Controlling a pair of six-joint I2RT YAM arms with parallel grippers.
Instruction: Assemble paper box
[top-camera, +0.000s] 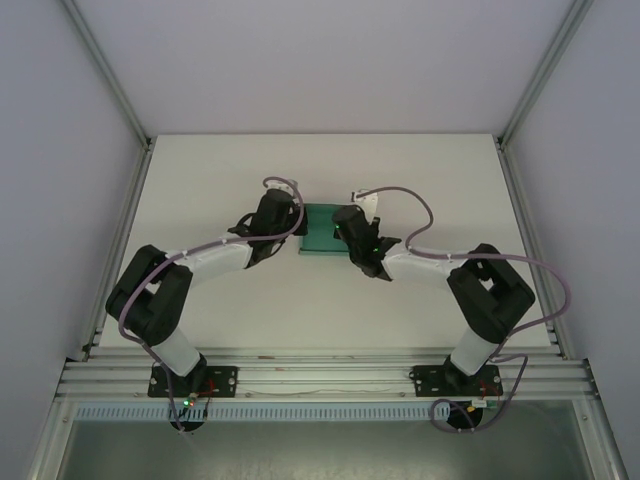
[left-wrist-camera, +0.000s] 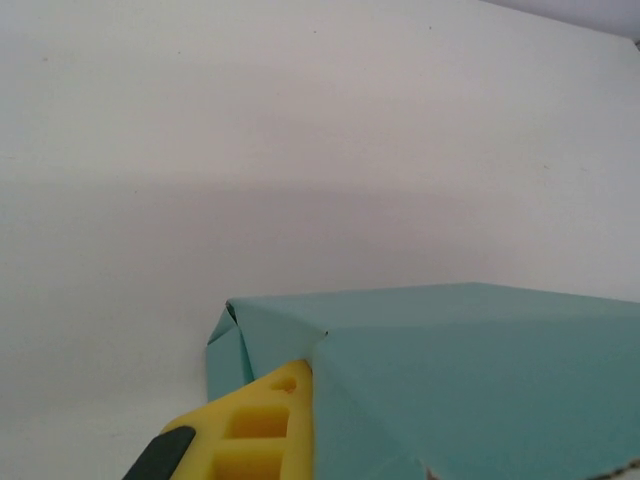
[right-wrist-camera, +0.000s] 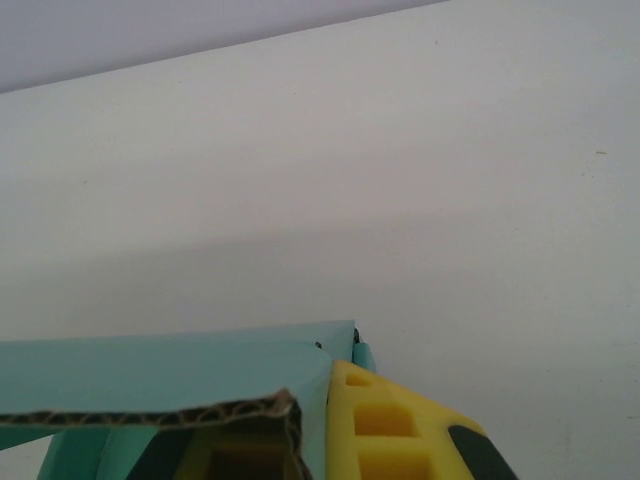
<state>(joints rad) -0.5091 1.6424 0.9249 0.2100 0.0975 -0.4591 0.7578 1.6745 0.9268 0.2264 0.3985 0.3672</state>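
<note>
Fingers of the left gripper (top-camera: 290, 228) are pressed together on the left edge of the paper box (top-camera: 320, 241). The right gripper (top-camera: 346, 229) pinches the box's right edge. The box lies mid-table (top-camera: 320, 310). Both arms reach in from the near edge, elbows bent outward.

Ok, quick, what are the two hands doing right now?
Left hand: closed, pinching one edge of the paper box.
Right hand: closed, pinching the opposite edge.
</note>
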